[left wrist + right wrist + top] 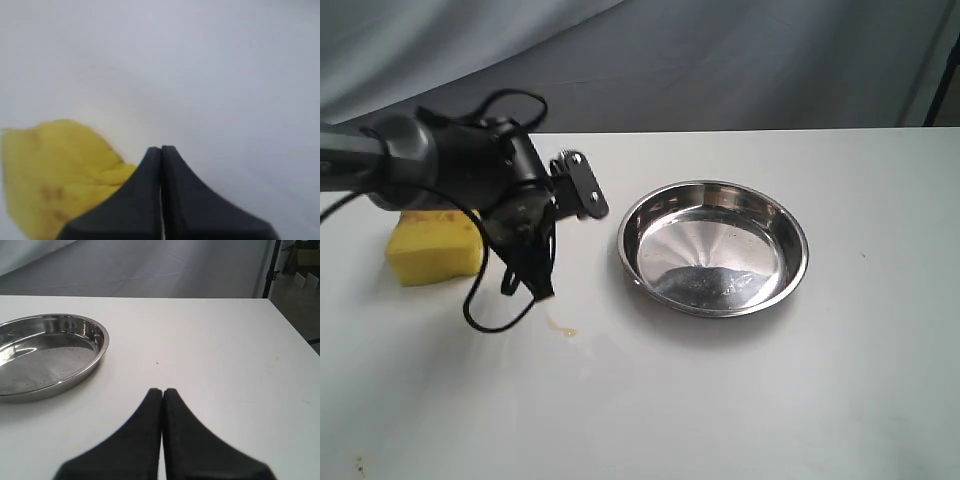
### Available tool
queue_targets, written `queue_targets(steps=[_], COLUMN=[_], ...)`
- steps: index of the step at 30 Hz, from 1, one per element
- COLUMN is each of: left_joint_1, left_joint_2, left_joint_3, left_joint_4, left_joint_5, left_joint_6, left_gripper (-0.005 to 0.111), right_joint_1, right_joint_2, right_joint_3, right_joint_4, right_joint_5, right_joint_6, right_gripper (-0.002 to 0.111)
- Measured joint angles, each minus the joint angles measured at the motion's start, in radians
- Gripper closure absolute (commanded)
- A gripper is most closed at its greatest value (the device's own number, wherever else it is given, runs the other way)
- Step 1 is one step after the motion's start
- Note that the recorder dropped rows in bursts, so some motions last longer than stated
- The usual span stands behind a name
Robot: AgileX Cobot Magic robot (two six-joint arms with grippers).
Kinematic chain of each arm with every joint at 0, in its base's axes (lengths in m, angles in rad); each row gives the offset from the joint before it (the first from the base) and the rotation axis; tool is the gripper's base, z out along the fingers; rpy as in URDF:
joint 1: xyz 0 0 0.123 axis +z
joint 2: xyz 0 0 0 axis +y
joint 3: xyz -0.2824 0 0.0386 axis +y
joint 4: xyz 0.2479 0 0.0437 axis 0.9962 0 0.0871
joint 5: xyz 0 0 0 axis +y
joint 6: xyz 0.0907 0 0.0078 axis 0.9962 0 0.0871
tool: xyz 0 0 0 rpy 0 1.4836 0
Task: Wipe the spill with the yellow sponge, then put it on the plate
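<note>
Exterior view shows the yellow sponge [430, 250] lying well left of the plate [715, 250], with the spill [563, 330] between them, nearer the camera. Beside the sponge, the left gripper [161, 149] has its jaws pressed together, empty. The right gripper [162, 390] is likewise closed, well away from the plate.

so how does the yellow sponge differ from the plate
The yellow sponge is a matte yellow block; the plate is a round, shiny steel dish. The sponge is smaller than the plate. The left arm partly hides the sponge, while the plate shows whole. Both rest on the white table.
</note>
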Motion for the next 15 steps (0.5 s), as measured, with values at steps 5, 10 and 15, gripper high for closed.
queue_targets(steps=[5,10,15], left_joint_1=[0.087,0.22,0.349], left_joint_2=[-0.097,-0.117,-0.117], left_joint_3=[0.0,0.0,0.0], left_joint_4=[0.033,0.037,-0.048], left_joint_5=[-0.043,-0.065,-0.136], left_joint_6=[-0.124,-0.221,-0.369], left_gripper=[0.093,0.067,0.021], right_joint_1=[0.0,0.0,0.0], right_joint_2=[0.0,0.0,0.0], right_joint_3=[0.0,0.0,0.0], right_joint_4=[0.0,0.0,0.0], right_joint_5=[0.0,0.0,0.0], right_joint_6=[0.0,0.0,0.0], right_gripper=[0.108,0.108,0.108])
